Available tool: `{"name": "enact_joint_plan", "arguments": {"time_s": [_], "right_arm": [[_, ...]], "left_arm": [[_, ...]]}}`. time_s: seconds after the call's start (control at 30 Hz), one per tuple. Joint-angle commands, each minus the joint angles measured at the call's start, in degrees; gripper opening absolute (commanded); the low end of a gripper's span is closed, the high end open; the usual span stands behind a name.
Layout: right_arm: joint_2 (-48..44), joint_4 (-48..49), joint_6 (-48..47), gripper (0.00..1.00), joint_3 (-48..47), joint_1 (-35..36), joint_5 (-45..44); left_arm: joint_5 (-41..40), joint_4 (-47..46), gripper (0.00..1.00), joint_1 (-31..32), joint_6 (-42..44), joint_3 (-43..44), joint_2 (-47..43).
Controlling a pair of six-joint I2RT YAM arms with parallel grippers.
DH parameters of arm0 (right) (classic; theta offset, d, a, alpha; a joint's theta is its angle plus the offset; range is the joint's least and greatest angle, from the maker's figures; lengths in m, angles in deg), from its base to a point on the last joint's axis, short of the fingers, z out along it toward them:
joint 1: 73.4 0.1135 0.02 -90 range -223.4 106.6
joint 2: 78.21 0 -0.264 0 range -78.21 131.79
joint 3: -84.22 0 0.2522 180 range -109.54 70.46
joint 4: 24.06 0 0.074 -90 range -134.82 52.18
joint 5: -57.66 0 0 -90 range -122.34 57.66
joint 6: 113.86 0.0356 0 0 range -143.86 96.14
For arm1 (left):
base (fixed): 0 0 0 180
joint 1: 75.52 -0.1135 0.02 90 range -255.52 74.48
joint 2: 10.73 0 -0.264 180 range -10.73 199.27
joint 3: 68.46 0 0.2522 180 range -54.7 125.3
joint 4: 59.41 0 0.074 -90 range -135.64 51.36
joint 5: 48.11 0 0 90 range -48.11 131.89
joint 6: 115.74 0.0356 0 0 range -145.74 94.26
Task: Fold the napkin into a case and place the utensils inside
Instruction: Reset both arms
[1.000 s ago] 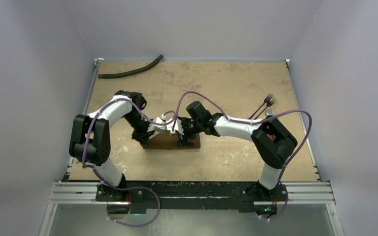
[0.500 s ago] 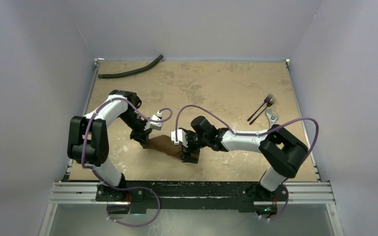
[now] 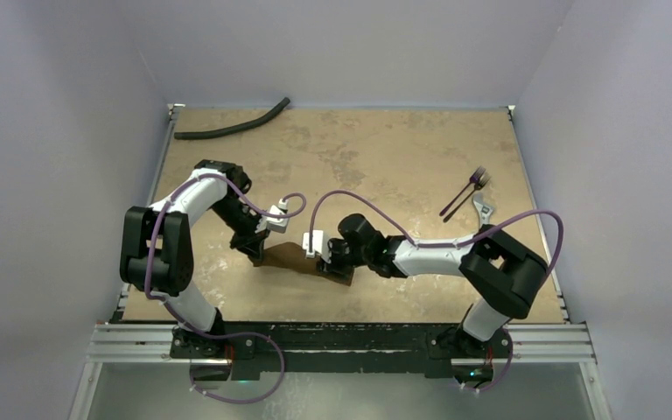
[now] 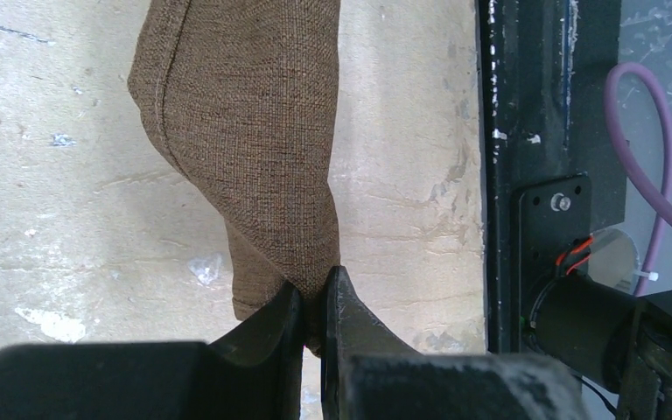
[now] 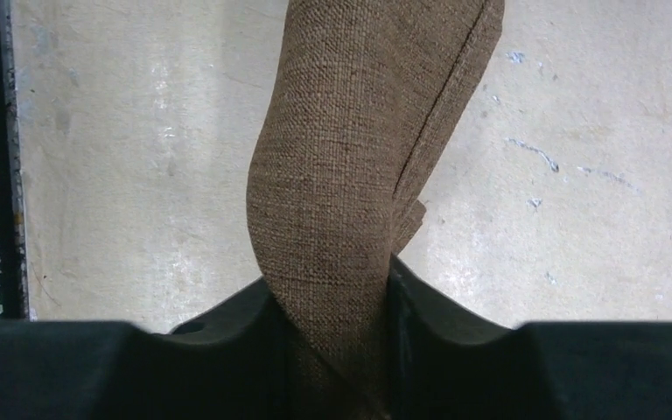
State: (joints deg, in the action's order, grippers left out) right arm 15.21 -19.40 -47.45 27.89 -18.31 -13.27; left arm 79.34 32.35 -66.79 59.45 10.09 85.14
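Observation:
The brown napkin is stretched as a narrow band between my two grippers, low over the table near its front edge. My left gripper is shut on the napkin's left end; in the left wrist view the cloth is pinched between the fingertips of that gripper. My right gripper holds the other end; in the right wrist view the cloth fills the gap between the fingers of that gripper, which press on both its sides. The utensils, a purplish fork among them, lie at the far right, away from both grippers.
A long black curved hose lies at the back left of the table. A silvery piece lies beside the fork. The black rail runs along the near edge, close in front of the napkin.
My right gripper has moved toward the near edge and closed on the napkin's right end. The left gripper stayed in about the same place, still holding its end; the cloth now hangs twisted between them.

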Motion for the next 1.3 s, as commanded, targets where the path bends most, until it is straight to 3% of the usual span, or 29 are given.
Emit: {"name": "enact_joint_plan", "arguments": {"time_s": [0.0, 0.13, 0.27, 0.4, 0.47, 0.7, 0.83, 0.97, 1.0, 1.07, 1.27], "right_arm": [[1.06, -4.67, 0.05, 0.33, -3.82, 0.22, 3.87], [3.07, -10.85, 2.71, 0.0, -7.1, 0.19, 9.62], [3.03, -18.65, 8.56, 0.0, -12.39, -0.6, 19.39], [6.87, -34.31, 5.39, 0.0, -18.41, -4.61, 36.38], [6.27, -36.17, 5.8, 0.0, -17.64, -6.51, 42.09], [12.28, -39.29, 6.54, 0.0, -19.94, -14.83, 38.9], [25.02, -49.21, 0.79, 0.0, -30.32, -19.29, 38.56], [30.43, -50.8, -0.25, 0.0, -34.04, -21.16, 35.35], [30.6, -50.85, -0.38, 0.06, -34.36, -21.58, 34.89], [29.99, -49.82, 0.65, 0.13, -34.06, -22.01, 32.58], [30.75, -49.75, 0.14, 0.18, -34.61, -22.5, 29.17]], "left_arm": [[2.66, 4.19, 0.0, -0.82, 3.11, 2.52, 0.0], [2.8, 4.31, 0.0, -1.08, 1.75, 3.31, -1.04], [3.7, 4.43, 0.0, -0.99, -1.43, 4.32, -2.59], [4.12, 4.41, 0.0, -0.14, -3.21, 1.49, -2.7], [4.12, 4.44, 0.0, 0.22, -3.57, -0.3, -1.26], [3.53, 4.33, 0.0, 0.34, -3.1, -0.19, 12.28], [3.42, 4.34, 0.0, 0.32, -3.43, 4.52, 20.01], [2.47, 4.21, 0.0, 0.34, -3.8, 10.38, 24.23], [1.76, 4.22, 0.0, 0.26, -4.02, 11.78, 25.06], [0.36, 2.85, 0.05, 0.28, -5.71, 14.38, 26.5], [-1.69, -4.46, 0.28, 0.59, -13.31, 20.65, 25.63]]}}
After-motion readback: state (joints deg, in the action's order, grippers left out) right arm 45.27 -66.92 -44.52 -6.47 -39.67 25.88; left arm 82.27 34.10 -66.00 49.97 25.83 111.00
